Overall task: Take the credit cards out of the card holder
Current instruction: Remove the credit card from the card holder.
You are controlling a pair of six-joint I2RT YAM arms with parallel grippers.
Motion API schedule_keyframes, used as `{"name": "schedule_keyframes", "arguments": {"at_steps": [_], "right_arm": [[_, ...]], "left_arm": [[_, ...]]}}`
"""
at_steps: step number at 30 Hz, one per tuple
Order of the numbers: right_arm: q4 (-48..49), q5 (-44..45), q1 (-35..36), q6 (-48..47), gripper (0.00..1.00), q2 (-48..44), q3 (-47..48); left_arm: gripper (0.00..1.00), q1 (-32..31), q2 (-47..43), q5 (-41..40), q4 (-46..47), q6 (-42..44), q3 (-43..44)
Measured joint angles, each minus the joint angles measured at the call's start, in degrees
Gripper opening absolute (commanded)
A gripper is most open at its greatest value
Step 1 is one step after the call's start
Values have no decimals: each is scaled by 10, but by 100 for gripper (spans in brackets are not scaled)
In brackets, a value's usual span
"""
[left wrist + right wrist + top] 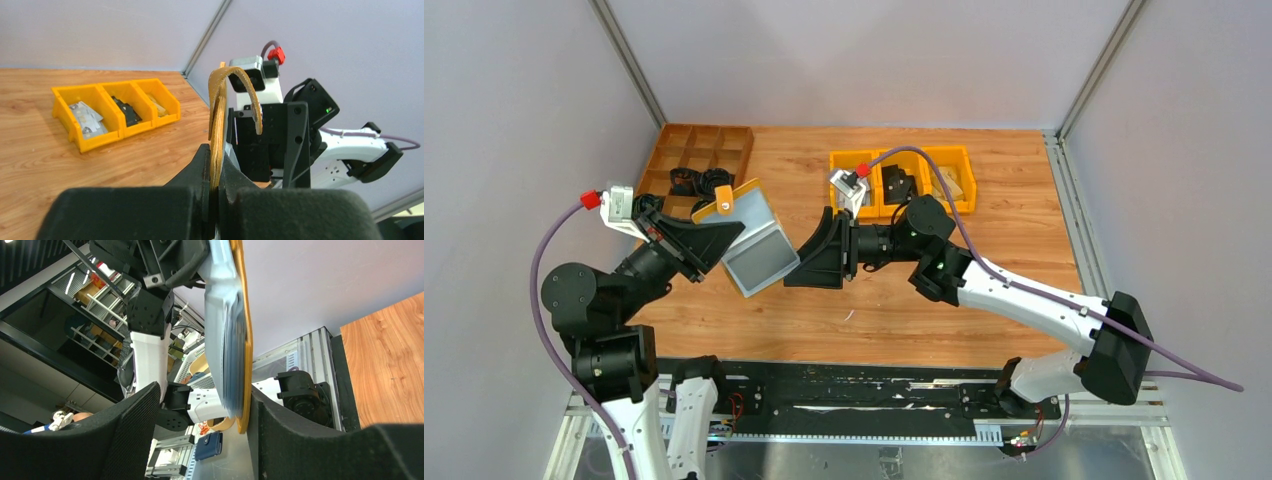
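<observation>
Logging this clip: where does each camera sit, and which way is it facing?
Top external: above and behind the arms, looking down on the table; both arms show, left gripper shut on the card holder, right gripper open beside it.
Left wrist: on that wrist, facing the yellow bins; its fingers pinch the card holder.
Right wrist: on that wrist, facing the left arm; its open fingers flank the card holder.
Shared: the card holder, in all three.

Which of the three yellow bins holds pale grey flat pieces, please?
The left-hand end bin in the left wrist view; the middle bin holds black pieces, the right-hand bin tan ones.
</observation>
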Motion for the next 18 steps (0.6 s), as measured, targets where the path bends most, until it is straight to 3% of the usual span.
{"name": "schedule_keyframes", "arguments": {"at_steps": [5, 18], "right_arm": [[5, 3, 0, -8, 52, -3, -12], [28, 5, 0, -30, 49, -4, -24]], "left_arm": [[0, 0, 12, 4, 23, -31, -7], [0, 0, 19, 33, 59, -74, -7]]}}
